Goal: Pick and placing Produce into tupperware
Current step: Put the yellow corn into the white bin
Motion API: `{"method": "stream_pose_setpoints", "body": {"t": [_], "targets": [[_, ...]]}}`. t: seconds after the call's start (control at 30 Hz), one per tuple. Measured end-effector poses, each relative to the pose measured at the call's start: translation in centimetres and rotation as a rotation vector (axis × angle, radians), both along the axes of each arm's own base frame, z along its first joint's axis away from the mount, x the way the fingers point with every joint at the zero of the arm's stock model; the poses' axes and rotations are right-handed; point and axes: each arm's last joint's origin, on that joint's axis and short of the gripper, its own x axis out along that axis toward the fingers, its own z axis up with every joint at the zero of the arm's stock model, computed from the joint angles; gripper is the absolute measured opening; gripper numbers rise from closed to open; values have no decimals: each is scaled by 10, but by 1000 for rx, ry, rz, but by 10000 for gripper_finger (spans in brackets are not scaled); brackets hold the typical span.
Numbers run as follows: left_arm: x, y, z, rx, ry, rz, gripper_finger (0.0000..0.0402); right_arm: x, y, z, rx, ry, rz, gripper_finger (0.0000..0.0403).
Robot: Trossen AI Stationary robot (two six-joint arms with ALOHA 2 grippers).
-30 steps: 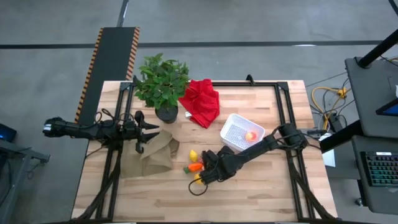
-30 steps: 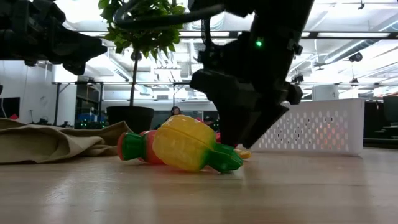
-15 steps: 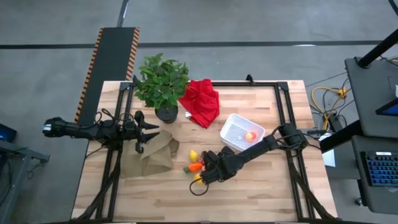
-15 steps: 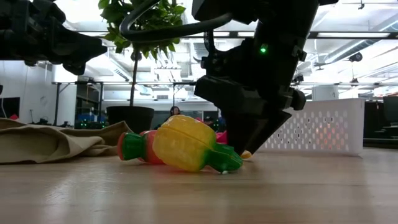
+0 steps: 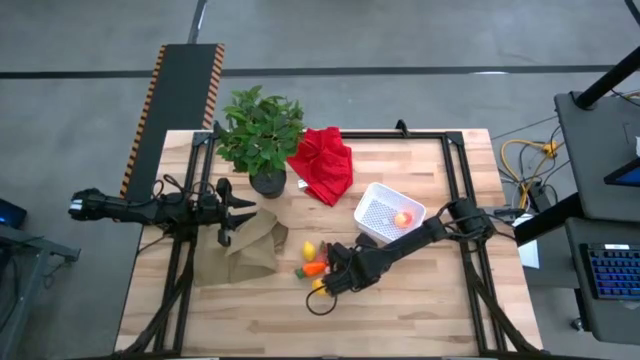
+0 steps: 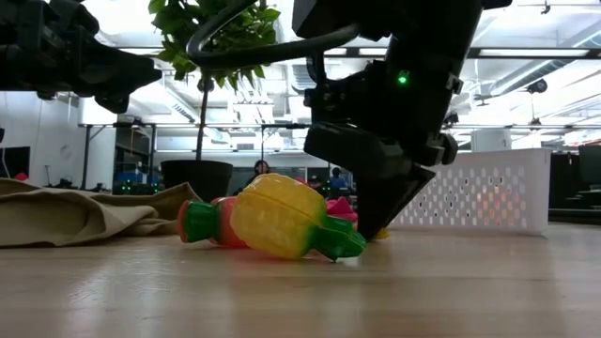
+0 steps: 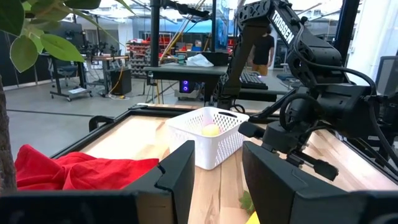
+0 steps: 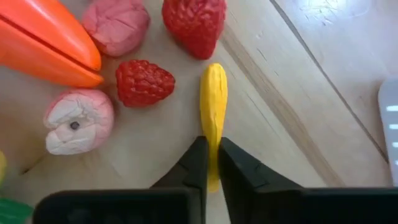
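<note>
The produce lies in a small heap on the wooden table: a yellow piece (image 5: 310, 249), an orange carrot (image 8: 50, 43), a strawberry (image 8: 194, 22), a raspberry (image 8: 144, 83) and two pink pieces. My right gripper (image 8: 211, 148) is down at this heap, shut on a long yellow piece (image 8: 213, 93). The white tupperware (image 5: 388, 212) stands just behind it with one orange-red piece (image 5: 402, 219) inside. My left gripper (image 5: 228, 212) hovers open over the tan cloth (image 5: 245, 250) at the table's left, holding nothing. My right gripper pinches the long yellow piece by its near end (image 8: 213, 134) between its two fingertips. The fingers slant down from above, coming from the table's right side. The piece lies flat on the table and stretches away from the fingertips.
A potted plant (image 5: 262, 135) and a red cloth (image 5: 325, 165) stand at the table's far side. In the low view a yellow-and-green toy fruit (image 6: 282, 218) lies in front of my right gripper. Bare wood lies toward the near edge.
My right gripper has shut its fingers on the end of the long yellow piece, staying down at the table beside the heap. The piece has not left the table.
</note>
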Motion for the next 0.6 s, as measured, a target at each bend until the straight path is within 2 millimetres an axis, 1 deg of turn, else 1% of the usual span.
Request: {"method": "stream_pose_setpoints", "body": {"t": [0.1,0.27,0.33,0.5,0.6], "targets": [[0,0,0,0,-1,0,121,-2,-1,2,-6,15,3,12],[0,0,0,0,0,0,121,-10,-4,11,-16,62,3,10],[0,0,0,0,-1,0,121,-13,-4,18,-17,62,5,10],[0,0,0,0,-1,-1,121,-19,1,42,7,0,22,9],[0,0,0,0,-1,-1,121,-27,0,67,17,-35,33,9]]}}
